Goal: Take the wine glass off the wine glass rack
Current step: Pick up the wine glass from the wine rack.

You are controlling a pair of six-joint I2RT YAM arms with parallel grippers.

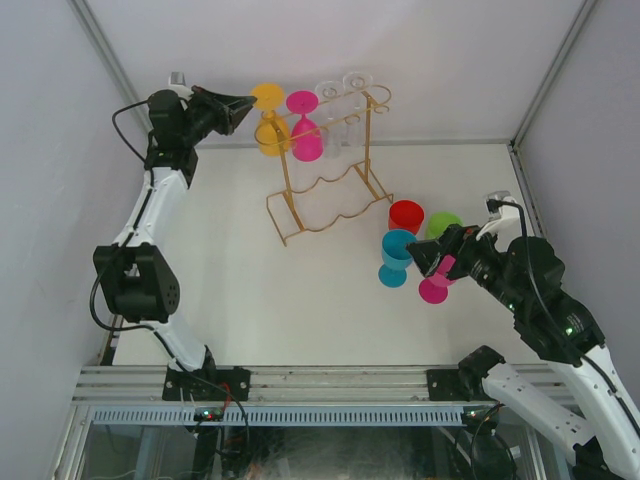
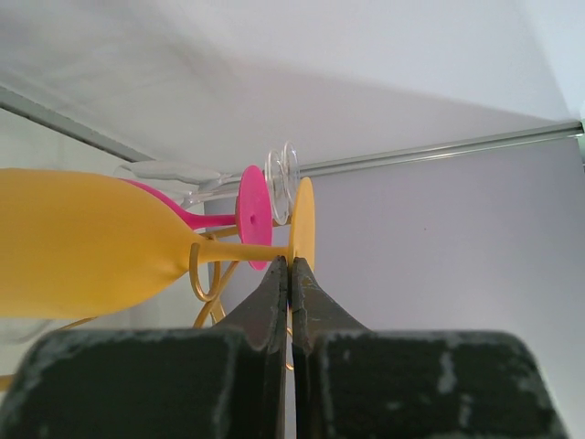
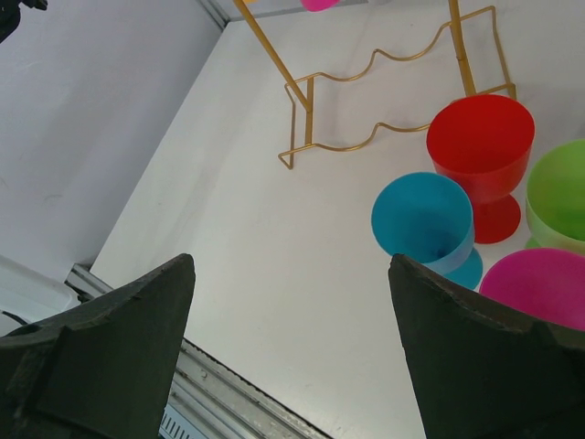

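Observation:
The gold wire wine glass rack (image 1: pixel 322 205) stands at the back of the table. A yellow wine glass (image 1: pixel 271 134) hangs upside down at the left end of its rail, with a pink one (image 1: pixel 306 143) and clear ones (image 1: pixel 343 88) to the right of it. My left gripper (image 1: pixel 247 105) is shut, its tips pinching the lower rim of the yellow glass's foot (image 2: pixel 303 219); in the left wrist view the gripper (image 2: pixel 291 262) meets that foot just below the stem. My right gripper (image 3: pixel 292 261) is open and empty above the table, well clear of the rack (image 3: pixel 366 69).
Standing upright on the table at the right are a red glass (image 1: pixel 406 214), a green one (image 1: pixel 444 222), a blue one (image 1: pixel 396 252) and a pink one (image 1: pixel 433 291), right beside my right gripper (image 1: pixel 432 256). White walls enclose the back and both sides.

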